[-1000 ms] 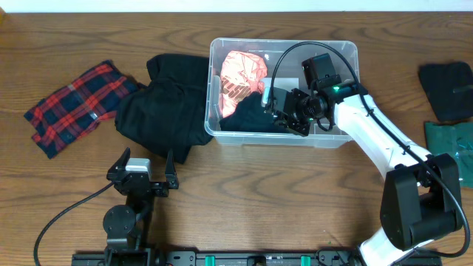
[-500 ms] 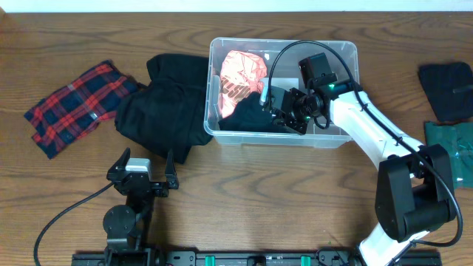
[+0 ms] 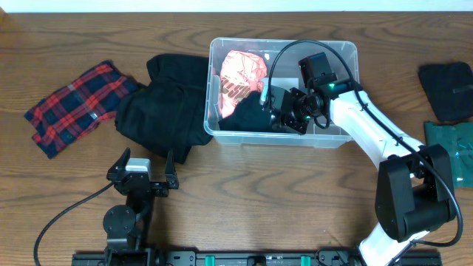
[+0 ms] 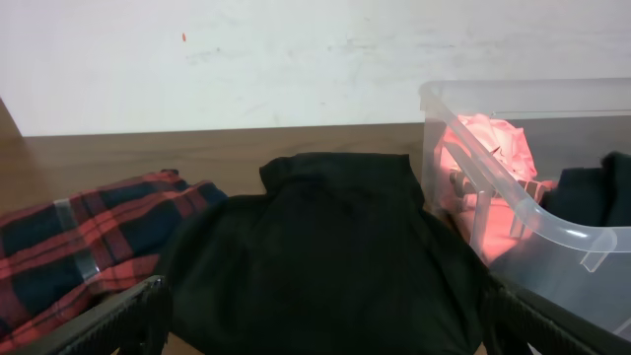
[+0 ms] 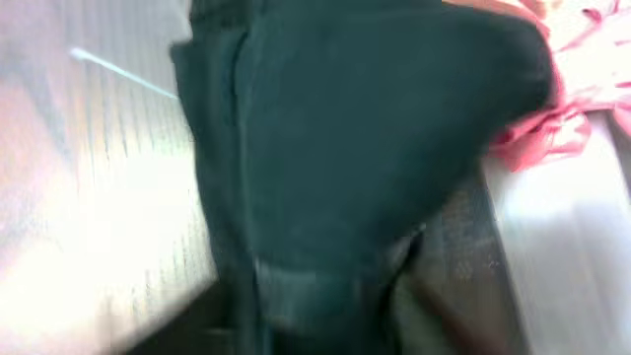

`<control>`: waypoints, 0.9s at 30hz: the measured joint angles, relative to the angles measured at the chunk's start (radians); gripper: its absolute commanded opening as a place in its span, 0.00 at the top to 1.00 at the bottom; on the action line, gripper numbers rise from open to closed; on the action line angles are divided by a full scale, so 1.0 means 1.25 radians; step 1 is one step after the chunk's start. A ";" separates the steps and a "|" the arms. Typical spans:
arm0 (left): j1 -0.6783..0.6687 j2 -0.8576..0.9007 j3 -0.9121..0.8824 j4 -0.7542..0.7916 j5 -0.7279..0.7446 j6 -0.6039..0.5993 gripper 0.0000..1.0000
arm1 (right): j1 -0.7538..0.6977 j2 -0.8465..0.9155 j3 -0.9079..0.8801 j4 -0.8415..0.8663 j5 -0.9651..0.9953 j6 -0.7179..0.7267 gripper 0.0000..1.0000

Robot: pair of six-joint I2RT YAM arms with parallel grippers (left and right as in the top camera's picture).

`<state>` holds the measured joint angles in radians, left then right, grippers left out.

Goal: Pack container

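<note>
While the container (image 3: 347,50) sat at the back-middle of the bench (image 3: 259,199), it held a pink garment (image 3: 242,70) by its left wall and a dark garment (image 3: 247,114) in front of that. The right hand (image 3: 275,111) was down inside, over the dark garment; whether it gripped the cloth I could not tell. The left hand (image 3: 145,159) stood spread wide, holding nothing, near the front edge. A black garment (image 3: 159,103) lay against the container's left wall, with a plaid cloth (image 3: 74,103) beyond it. Bare wood showed along the container's front wall.

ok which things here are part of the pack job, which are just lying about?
Job: container, pink garment and dark garment inside it.
Lying about, maybe queued: black garment pile, plaid cloth, dark cloth, green item.
</note>
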<state>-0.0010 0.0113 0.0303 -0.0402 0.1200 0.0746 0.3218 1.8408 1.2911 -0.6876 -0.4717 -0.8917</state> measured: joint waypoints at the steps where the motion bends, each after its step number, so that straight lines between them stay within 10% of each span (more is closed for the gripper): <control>1: 0.000 0.000 0.000 0.000 0.000 0.000 0.02 | 0.000 0.000 0.003 0.000 -0.001 0.002 0.26; 9: 0.000 0.000 0.000 0.000 0.000 0.000 0.02 | 0.000 0.001 0.026 0.024 0.034 0.052 0.24; 17: 0.000 0.000 0.000 0.000 0.000 0.000 0.02 | 0.000 0.001 0.124 0.033 0.048 0.201 0.55; 27: 0.000 0.000 0.000 0.000 0.000 0.000 0.02 | -0.053 -0.031 0.208 -0.063 0.065 0.501 0.50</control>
<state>-0.0010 0.0113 0.0303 -0.0402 0.1200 0.0746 0.2554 1.8015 1.5505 -0.7666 -0.3908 -0.2649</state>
